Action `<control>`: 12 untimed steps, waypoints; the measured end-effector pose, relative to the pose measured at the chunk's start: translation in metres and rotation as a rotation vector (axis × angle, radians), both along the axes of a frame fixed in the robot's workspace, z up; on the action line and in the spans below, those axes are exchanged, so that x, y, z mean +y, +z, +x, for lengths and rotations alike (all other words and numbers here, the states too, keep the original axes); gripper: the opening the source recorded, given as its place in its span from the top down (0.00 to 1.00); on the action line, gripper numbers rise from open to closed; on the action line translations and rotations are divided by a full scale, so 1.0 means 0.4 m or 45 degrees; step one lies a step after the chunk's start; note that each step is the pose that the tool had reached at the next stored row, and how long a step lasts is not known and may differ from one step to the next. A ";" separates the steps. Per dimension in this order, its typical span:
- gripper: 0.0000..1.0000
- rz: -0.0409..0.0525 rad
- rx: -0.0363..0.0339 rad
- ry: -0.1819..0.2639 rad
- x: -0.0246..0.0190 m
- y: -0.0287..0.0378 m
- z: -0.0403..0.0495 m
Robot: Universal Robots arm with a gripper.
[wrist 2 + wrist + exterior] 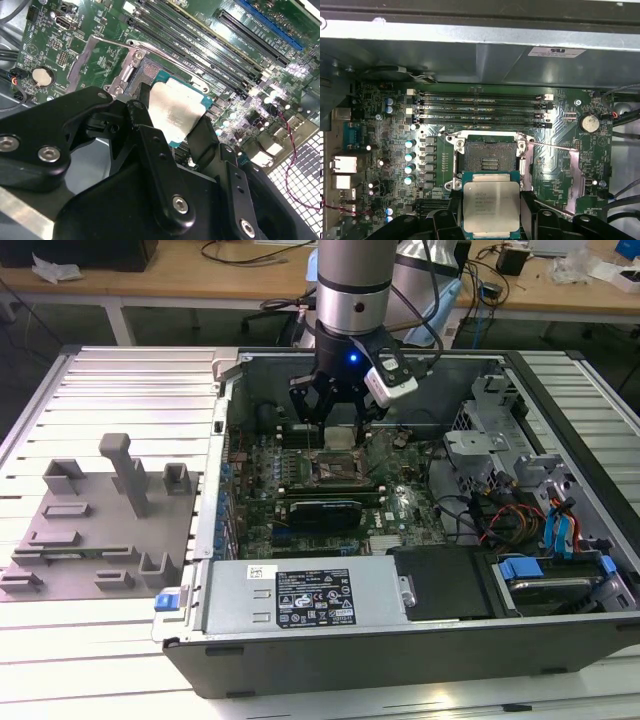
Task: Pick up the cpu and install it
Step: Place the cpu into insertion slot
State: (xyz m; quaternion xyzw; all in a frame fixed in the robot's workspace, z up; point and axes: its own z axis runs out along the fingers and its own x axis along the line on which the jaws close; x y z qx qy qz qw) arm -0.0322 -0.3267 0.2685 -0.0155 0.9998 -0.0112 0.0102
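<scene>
The cpu (pixel 491 205), a flat square chip with a silvery top and teal rim, sits between my black fingers (pixel 529 210) in both wrist views; in the second wrist view the cpu (pixel 175 112) is clamped on two opposite edges. My gripper (pixel 338 435) hangs inside the open computer case (pixel 190 625), just above the motherboard. The dark square socket (pixel 487 157) with its metal frame stands open and bare right beside the chip. In the exterior view the socket (pixel 333 472) lies just below the gripper.
Memory slots (pixel 477 110) run along one side of the socket. A long black expansion card (pixel 322 512) lies nearer the power supply (pixel 305 597). A drive cage and cables (pixel 520 515) fill the exterior view's right. A grey fixture plate (pixel 95 530) rests outside the case.
</scene>
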 end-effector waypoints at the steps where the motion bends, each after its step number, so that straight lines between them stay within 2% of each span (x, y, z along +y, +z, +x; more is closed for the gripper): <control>1: 0.45 0.000 0.0000 0.000 0.000 0.000 0.000; 2: 0.45 0.000 -0.0001 -0.022 0.000 0.000 0.000; 4: 0.45 0.000 -0.0001 -0.100 0.000 0.000 0.000; 8: 0.45 0.000 0.0000 -0.164 0.000 0.000 0.000; 10: 0.45 0.000 0.0000 -0.224 0.000 -0.001 0.000; 12: 0.45 0.000 0.0000 -0.260 0.000 -0.001 0.000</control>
